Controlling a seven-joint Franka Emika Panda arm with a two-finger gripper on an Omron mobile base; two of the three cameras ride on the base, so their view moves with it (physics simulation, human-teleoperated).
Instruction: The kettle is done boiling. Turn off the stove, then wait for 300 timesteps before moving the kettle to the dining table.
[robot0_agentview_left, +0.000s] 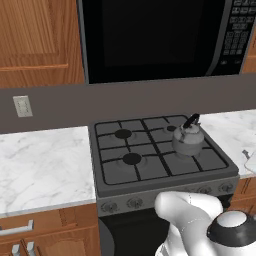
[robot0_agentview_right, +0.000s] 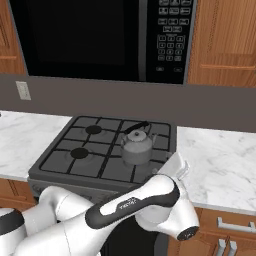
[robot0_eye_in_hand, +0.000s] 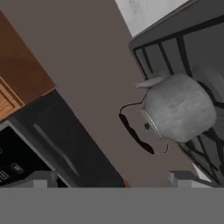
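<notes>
The grey kettle (robot0_agentview_left: 187, 140) (robot0_agentview_right: 136, 147) with its black arched handle stands upright on the right front part of the stove (robot0_agentview_left: 150, 167) (robot0_agentview_right: 90, 155). The hand view is rolled and shows the kettle (robot0_eye_in_hand: 179, 113) close ahead, on the black grate. My gripper (robot0_eye_in_hand: 113, 179) is open with nothing between its fingertips (robot0_eye_in_hand: 43, 179), a short way from the kettle and apart from it. Grey knobs (robot0_agentview_left: 135, 202) line the stove's front, just above my white arm. The dining table is out of view.
A black microwave (robot0_agentview_left: 150, 35) (robot0_agentview_right: 100, 35) hangs above the stove. Marble counters flank it on the left (robot0_agentview_left: 40, 165) and right (robot0_agentview_right: 220, 160), with wooden cabinets above and below. A wall outlet (robot0_agentview_left: 22, 106) sits at the left.
</notes>
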